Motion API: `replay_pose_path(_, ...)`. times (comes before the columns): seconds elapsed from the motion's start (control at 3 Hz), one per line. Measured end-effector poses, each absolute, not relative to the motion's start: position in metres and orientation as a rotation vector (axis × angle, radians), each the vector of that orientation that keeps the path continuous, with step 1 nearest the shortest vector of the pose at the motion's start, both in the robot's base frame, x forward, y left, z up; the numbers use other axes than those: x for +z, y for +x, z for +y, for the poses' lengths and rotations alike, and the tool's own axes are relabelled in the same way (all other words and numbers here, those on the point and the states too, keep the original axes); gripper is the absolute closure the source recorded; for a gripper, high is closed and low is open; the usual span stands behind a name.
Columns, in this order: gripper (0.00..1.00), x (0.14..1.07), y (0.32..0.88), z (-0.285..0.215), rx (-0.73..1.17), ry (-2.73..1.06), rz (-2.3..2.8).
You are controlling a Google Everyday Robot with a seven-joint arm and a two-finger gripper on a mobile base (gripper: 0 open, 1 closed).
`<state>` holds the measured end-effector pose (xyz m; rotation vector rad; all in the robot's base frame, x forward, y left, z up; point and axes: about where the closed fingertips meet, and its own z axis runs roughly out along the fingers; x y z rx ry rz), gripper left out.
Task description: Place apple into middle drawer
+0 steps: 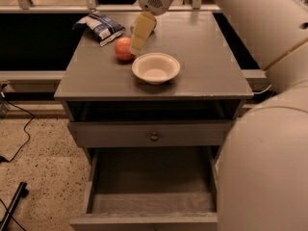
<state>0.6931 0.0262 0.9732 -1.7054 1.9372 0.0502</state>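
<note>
The red-orange apple [122,48] sits on the grey cabinet top [207,57], left of a white bowl [156,68]. My gripper [136,48] hangs down from the top of the view, its tan tip right beside the apple's right side, between apple and bowl. Whether it touches the apple does not show. The middle drawer [151,179] is pulled out at the bottom of the view, with a bare floor. My arm fills the right side of the view.
A blue and white snack bag [100,27] lies at the back left of the cabinet top. A shut drawer front with a small round knob [154,137] sits above the open drawer. Cables [19,129] lie on the speckled floor at left.
</note>
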Motion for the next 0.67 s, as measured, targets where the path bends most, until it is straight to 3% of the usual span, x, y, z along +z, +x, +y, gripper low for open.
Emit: replay_pose_path(0.67, 0.00, 0.923, 0.753, 0.062, 0.119, -1.576, 2.043)
